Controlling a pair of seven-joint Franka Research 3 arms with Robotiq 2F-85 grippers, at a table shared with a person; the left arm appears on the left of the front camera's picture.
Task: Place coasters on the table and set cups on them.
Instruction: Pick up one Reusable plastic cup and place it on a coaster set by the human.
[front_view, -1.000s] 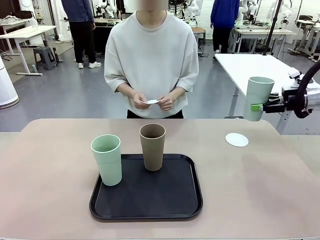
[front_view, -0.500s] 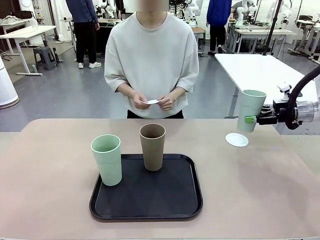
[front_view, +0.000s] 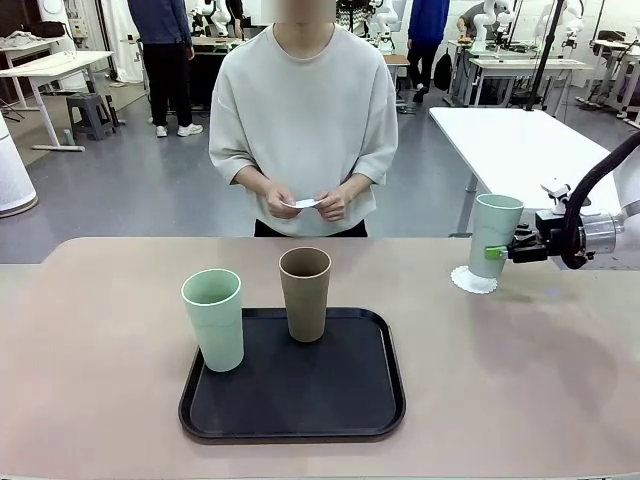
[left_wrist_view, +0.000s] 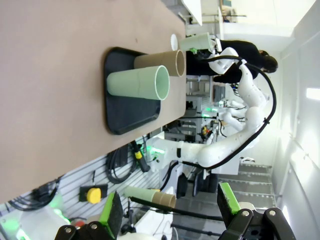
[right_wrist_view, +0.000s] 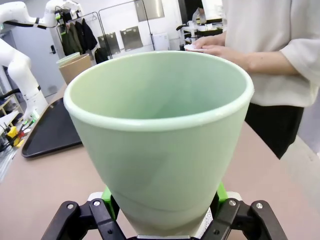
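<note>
**Step in hand:** first cup going onto its coaster. By my reading you are at the set-down, not yet at the release.

**Right tool** (front_view: 494, 253): pinched on the lower half of a green cup (front_view: 497, 225), one green pad on each side, with the cup upright and mouth up. The right wrist view shows both pads pressed against the cup wall.

**Coaster** (front_view: 472, 282): flat on the table (front_view: 100, 350), right of the tray (front_view: 290, 432) and a little beyond its far right corner. The held cup's base stands over the coaster's right part. You cannot tell from the front whether it touches or hangs just above. A scalloped white edge peeks out beneath the cup in the right wrist view.

**Left tool** (left_wrist_view: 170, 210): fingers spread, nothing between them, well back from the tray.

**On the tray:** a second green cup (front_view: 213, 320) at the left edge and a brown cup (front_view: 305, 293) near the far edge, both upright.

**Beyond the tray's far side:** the person's hands (front_view: 305, 205) hold a small white paper piece (front_view: 303, 203) — probably another coaster, but too small to be sure.

**Next move, as a judgement:** centre the base over the coaster, then lower until it sits flat. Spread the fingers and draw back to the right without nudging the cup or dragging the light paper. Two cups remain, each waiting on a coaster.
</note>
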